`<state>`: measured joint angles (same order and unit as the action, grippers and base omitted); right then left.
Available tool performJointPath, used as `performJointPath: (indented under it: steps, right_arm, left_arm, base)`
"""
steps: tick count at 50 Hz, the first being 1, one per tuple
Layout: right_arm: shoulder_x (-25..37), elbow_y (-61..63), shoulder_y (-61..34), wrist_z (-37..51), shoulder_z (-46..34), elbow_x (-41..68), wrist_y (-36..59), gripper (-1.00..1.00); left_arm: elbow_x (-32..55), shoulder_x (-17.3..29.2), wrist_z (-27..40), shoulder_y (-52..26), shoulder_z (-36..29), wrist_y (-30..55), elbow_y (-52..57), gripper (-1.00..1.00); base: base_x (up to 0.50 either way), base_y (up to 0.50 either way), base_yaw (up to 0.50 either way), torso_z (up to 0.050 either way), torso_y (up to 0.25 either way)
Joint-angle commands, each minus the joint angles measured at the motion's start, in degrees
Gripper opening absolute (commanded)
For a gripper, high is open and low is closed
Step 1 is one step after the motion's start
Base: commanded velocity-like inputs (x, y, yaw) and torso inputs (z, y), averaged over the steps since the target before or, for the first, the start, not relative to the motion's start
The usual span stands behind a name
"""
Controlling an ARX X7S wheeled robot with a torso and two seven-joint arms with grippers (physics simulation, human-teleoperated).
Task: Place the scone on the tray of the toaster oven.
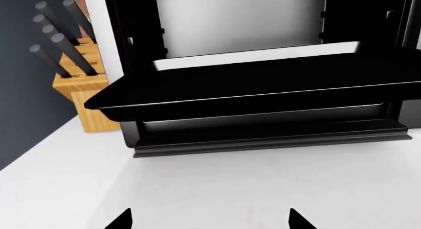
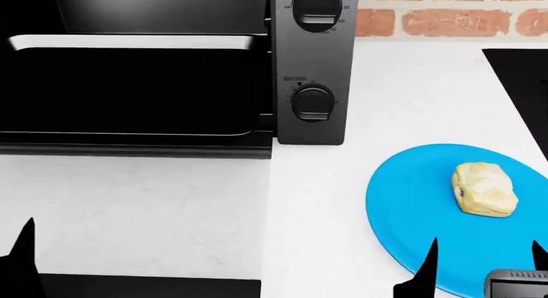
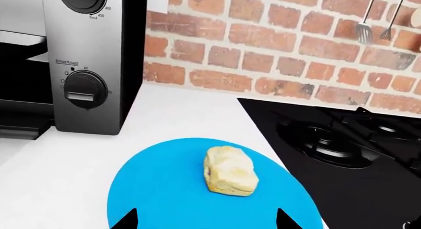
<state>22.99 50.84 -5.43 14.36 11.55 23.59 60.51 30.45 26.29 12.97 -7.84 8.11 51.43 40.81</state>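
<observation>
The scone lies on a round blue plate to the right of the toaster oven. The oven door is down and the black tray sticks out of the opening. My right gripper is open and empty, just in front of the scone and over the plate's near part. The right wrist view shows the scone ahead of the open gripper. My left gripper is open and empty above the white counter, facing the tray. One of its fingers shows in the head view.
A wooden knife block stands beside the oven against a dark wall. A black stovetop lies right of the plate. A brick wall with hanging utensils runs behind the counter.
</observation>
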Motion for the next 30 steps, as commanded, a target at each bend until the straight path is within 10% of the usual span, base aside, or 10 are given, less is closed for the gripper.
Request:
performJointPath:
  steps: [1, 10, 18, 30]
  right_arm:
    - [0.26, -0.37, -0.84, 0.26, -0.07, 0.54, 0.84, 1.00]
    - [3.53, 6.02, -21.79, -1.61, 8.15, 12.63, 28.97, 1.00]
    - [13.10, -7.46, -29.84, 21.91, 10.79, 49.62, 29.12, 1.00]
    - [15.41, -20.80, -29.27, 9.66, -0.04, 36.88, 15.77, 1.00]
  left_arm:
    - [0.14, 0.13, 0.27, 0.22, -0.21, 0.08, 0.09, 1.00]
    - [0.26, 0.36, 0.24, 0.23, -0.32, -0.02, -0.08, 1.00]
    - [0.22, 0.16, 0.79, -0.33, -1.02, 0.36, -0.13, 1.00]
    - [4.11, 1.77, 1.53, -2.00, 2.51, 4.97, 3.47, 1.00]
  base:
    - [0.00, 0.00, 0.00, 0.000, 0.000]
    - [0.00, 0.00, 0.00, 0.000, 0.000]
    - [0.00, 0.00, 0.00, 0.000, 0.000]
    - [0.00, 0.00, 0.00, 0.000, 0.000]
